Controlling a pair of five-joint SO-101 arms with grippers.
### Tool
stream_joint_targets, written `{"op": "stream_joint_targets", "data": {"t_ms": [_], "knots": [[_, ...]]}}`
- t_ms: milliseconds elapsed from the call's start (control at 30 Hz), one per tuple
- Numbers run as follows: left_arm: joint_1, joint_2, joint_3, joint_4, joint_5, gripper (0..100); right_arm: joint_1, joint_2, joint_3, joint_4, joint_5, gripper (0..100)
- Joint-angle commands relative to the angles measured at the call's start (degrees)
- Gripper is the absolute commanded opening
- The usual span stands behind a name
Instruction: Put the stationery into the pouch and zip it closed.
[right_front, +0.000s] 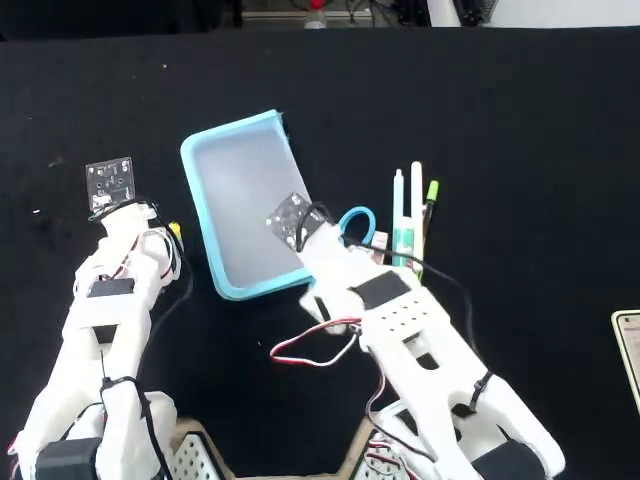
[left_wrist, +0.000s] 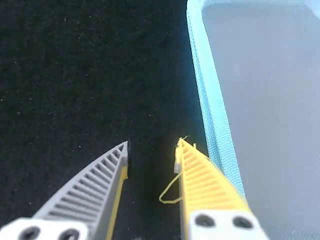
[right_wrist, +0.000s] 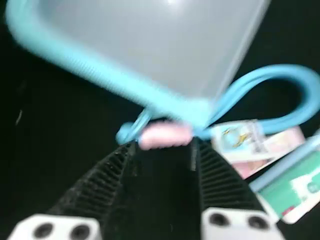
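Observation:
The blue pouch (right_front: 245, 205) with its translucent face lies flat at the table's middle. Several pens (right_front: 410, 215) lie side by side just right of it, beside the pouch's blue loop strap (right_front: 357, 225). My left gripper (left_wrist: 152, 147) is open and empty over bare cloth, close beside the pouch's left edge (left_wrist: 210, 100). My right gripper (right_wrist: 162, 147) is at the pouch's near right corner, fingers parted. A small pink piece (right_wrist: 162, 135) sits at that corner between the fingertips; I cannot tell whether they touch it. The strap (right_wrist: 280, 85) curls off beside it.
Small erasers in printed sleeves lie at the pouch corner, with a teal-and-white pen (right_wrist: 295, 185) lying next to them. A phone sits at the table's right edge. Black cloth covers the table (right_front: 500, 110).

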Motion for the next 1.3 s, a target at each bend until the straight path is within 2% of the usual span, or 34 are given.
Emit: {"op": "stream_joint_targets", "data": {"t_ms": [0, 100, 200, 367, 467, 833, 1267], "knots": [[-0.31, -0.88, -0.75, -0.79, 0.35, 16, 1.23, -1.45, -3.21, 6.95, 15.74, 21.4], [-0.31, -0.88, -0.75, -0.79, 0.35, 16, 2.02, -3.65, -1.71, 6.24, 24.7, 23.4], [-0.31, -0.88, -0.75, -0.79, 0.35, 16, 1.58, -5.41, 2.68, 2.99, 34.9, 21.4], [-0.31, -0.88, -0.75, -0.79, 0.35, 16, 0.18, -5.76, 12.18, -11.25, 44.84, 14.4], [-0.31, -0.88, -0.66, -0.79, 0.35, 16, 0.35, -5.67, 15.16, -16.0, 45.71, 15.8], [-0.31, -0.88, -0.75, -0.88, 0.35, 16, 2.2, -4.62, 11.82, -15.91, 45.63, 16.2], [-0.31, -0.88, -0.75, -0.88, 0.35, 16, 0.44, -3.82, 10.15, -16.7, 44.04, 16.2]]}}
